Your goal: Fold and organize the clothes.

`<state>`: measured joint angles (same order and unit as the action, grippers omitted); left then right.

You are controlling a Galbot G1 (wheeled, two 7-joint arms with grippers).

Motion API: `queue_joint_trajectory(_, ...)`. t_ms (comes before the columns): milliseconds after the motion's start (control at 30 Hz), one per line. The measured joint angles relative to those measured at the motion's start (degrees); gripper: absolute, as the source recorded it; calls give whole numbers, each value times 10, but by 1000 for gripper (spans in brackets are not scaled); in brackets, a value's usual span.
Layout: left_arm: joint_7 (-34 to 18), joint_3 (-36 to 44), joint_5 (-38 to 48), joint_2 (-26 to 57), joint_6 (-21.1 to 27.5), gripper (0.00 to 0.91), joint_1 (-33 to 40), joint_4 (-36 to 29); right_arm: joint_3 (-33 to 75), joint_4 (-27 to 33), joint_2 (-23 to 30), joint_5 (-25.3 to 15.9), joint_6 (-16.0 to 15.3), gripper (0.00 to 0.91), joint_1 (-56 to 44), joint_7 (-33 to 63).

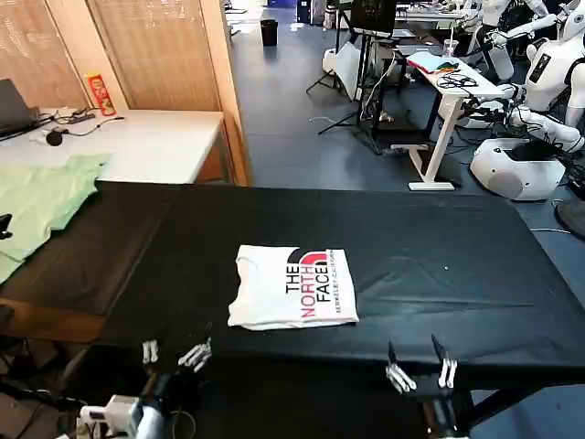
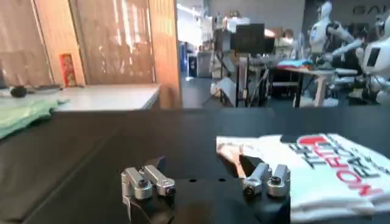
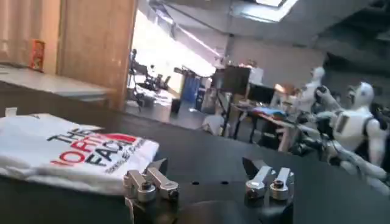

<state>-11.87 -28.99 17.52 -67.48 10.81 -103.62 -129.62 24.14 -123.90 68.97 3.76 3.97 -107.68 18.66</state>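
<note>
The white T-shirt (image 1: 292,287) lies folded into a neat rectangle at the center of the frame on the black table (image 1: 439,265), its black-and-red "THE NORTH FACE" print facing up. At the bottom edge, the left gripper (image 1: 174,352) and right gripper (image 1: 420,368) hover spread apart, gripping nothing.

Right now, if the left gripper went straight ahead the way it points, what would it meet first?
Probably bare black table cover. The open left gripper points across the table, and the folded white T-shirt lies just off its right finger, so that finger might clip the shirt's near corner; depth is unclear.
</note>
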Motion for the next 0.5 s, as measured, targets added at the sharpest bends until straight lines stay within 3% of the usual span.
queue_joint_trajectory(233,1,-3,4,-2,30,878,-20,-17,14,-75,16,75,-87,878,-78,15)
queue_joint_trajectory(500,4,-3,19,-2,55,878,-12,-25,15,-99,19,83,-98,878,-98,16)
